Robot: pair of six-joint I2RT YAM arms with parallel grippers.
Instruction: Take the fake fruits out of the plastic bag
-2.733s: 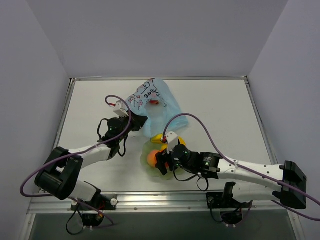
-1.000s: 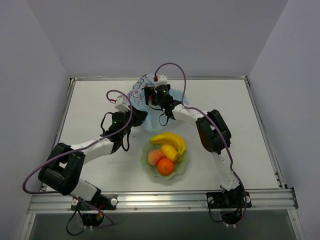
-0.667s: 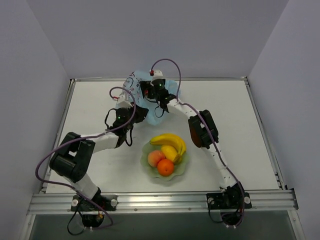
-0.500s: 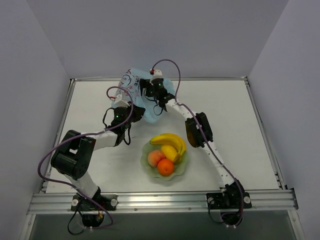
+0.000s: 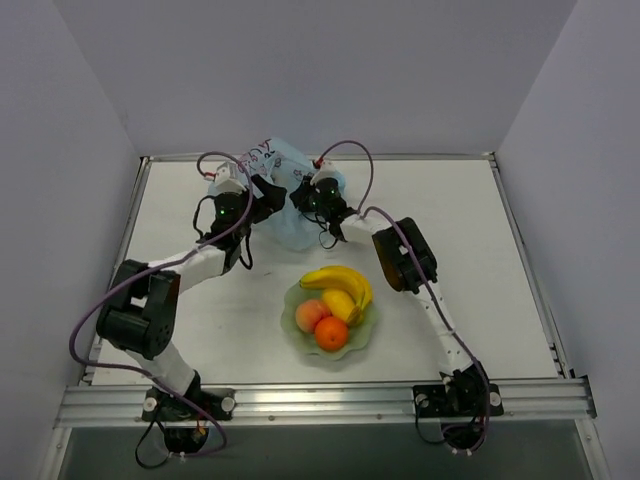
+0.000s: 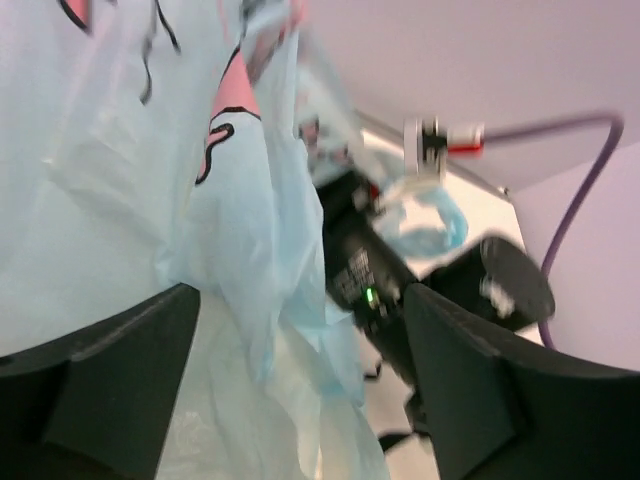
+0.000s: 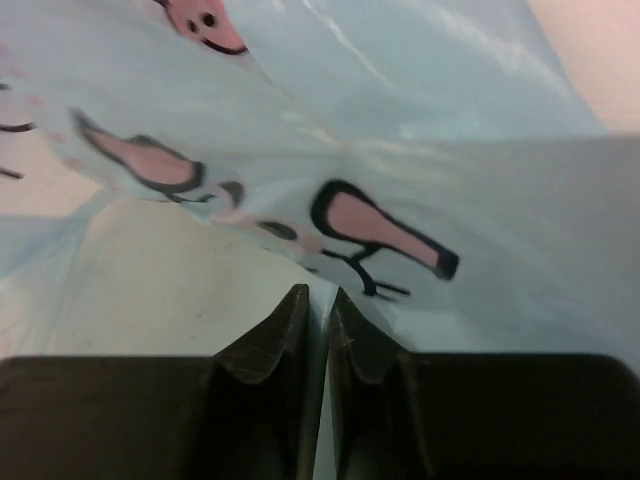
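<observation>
White table (image 5: 480, 230) is carrying the plastic bag (image 5: 288, 228) at 12 o'clock; right gripper (image 7: 318, 295) is pinching its film, left gripper (image 6: 300, 300) is gaping around its 9 o'clock side.

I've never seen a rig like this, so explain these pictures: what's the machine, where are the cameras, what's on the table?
Two robot arms, each with a two-finger gripper, are bolted at the near edge of a white table. One picture looks down from above; the other two come from wrist cameras. A pale green scalloped bowl holds a yellow plastic banana, a yellow-orange mango, a pink-orange peach and an orange. Both arms reach a thin light-blue plastic bag with pink-and-black cartoon print. The right gripper pinches its film; the left gripper is open, film hanging between its fingers.
</observation>
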